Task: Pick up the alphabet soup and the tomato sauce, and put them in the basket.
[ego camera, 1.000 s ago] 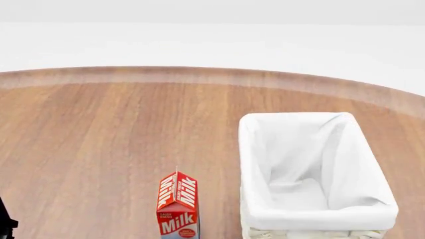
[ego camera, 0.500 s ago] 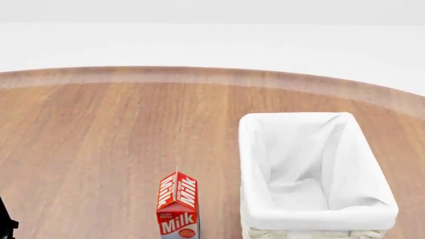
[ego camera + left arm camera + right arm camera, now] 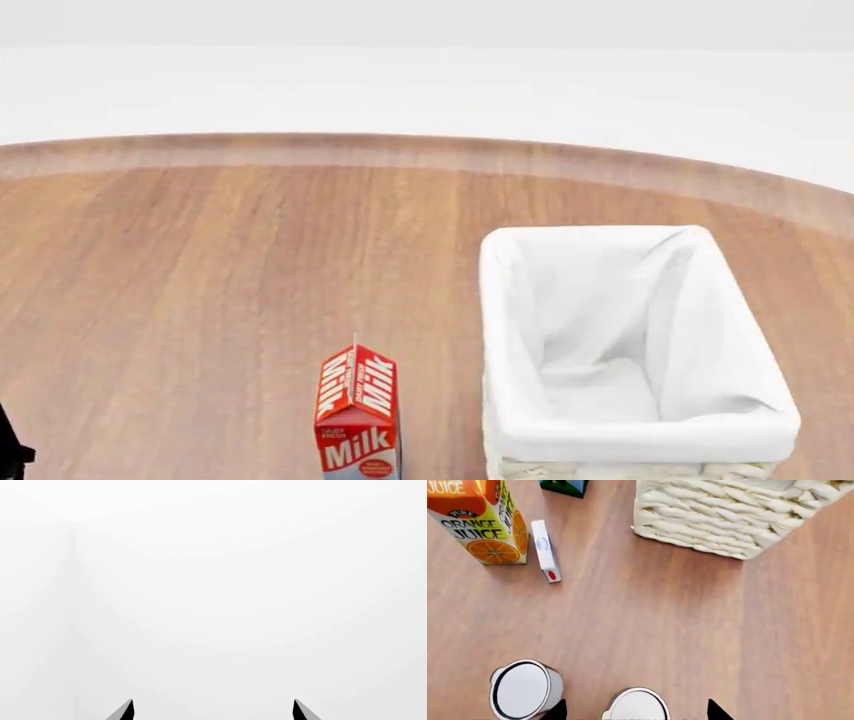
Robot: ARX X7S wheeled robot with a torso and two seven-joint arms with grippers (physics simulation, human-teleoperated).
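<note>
Cans: two small round cans with silvery tops stand at the bottom of the right wrist view, one point(image 3: 520, 689) at lower left, one point(image 3: 636, 706) at bottom middle (labels hidden, so I cannot tell soup from sauce).
How they handle: hard, smooth, likely a bit slippery and not heavy; best held around the round sides.
Basket: the basket point(image 3: 634, 440) sits at the lower right of the head view, empty.
Right pincer: the right pincer point(image 3: 636, 711) is spread wide above the middle can, holding nothing.
Left pincer: the left pincer point(image 3: 212, 711) is spread wide too, empty, facing blank white.
</note>
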